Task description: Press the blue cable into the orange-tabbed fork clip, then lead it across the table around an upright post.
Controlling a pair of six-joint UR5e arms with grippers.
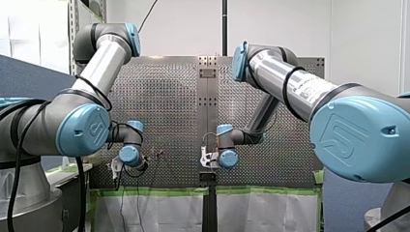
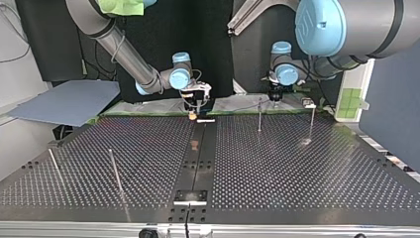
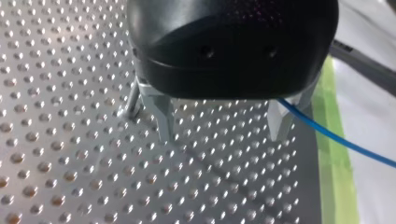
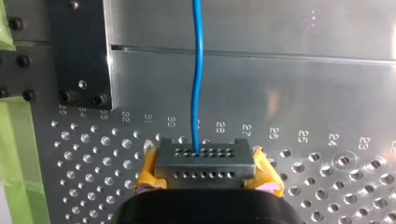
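The blue cable [image 3: 336,137] runs away from the outer side of one metal finger [image 3: 280,123] of my left gripper [image 3: 224,137], which is open just above the perforated table with nothing between its fingers. A thin upright post [image 3: 133,102] stands beside the other finger. In the right wrist view the blue cable [image 4: 198,70] leads straight ahead out of my right gripper [image 4: 205,163], whose yellow-padded tips stand apart on either side of a metal block with holes. At the top view's far middle a small orange piece [image 2: 192,116] sits under my right gripper [image 2: 194,106]; I cannot tell what it is.
Upright posts stand on the table in the top view: one [image 2: 259,114] close to my left gripper [image 2: 275,96], another [image 2: 312,121] further right, and two [image 2: 115,171] near the front left. A black plate [image 4: 79,51] lies ahead of my right gripper. Green tape [image 3: 334,140] lines the table edge.
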